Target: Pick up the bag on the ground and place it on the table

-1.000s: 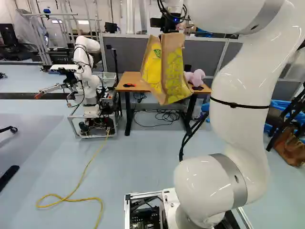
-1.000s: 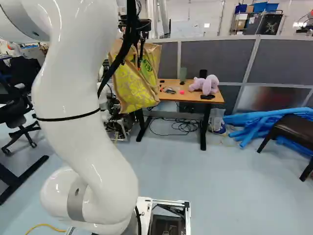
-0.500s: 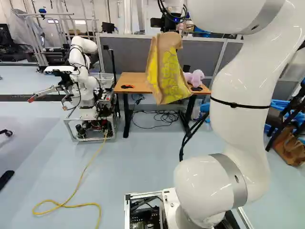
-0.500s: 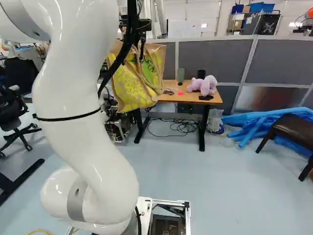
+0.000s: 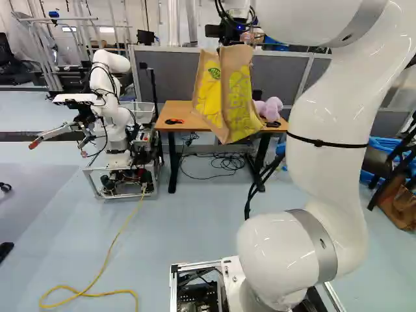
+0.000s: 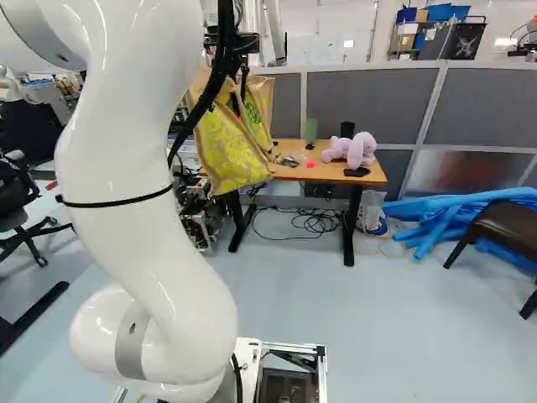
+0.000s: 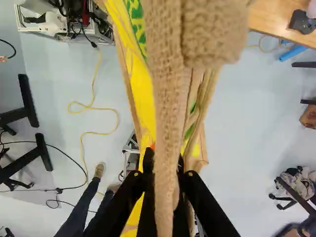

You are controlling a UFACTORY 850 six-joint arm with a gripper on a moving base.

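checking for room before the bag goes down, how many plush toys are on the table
1: the purple plush, near the right end of the table in the right base view. The bag may hide others.

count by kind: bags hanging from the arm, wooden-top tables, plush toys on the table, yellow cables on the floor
Hanging bag: 1
Wooden-top table: 1
Plush toy: 1
Yellow cable: 1
Total: 4
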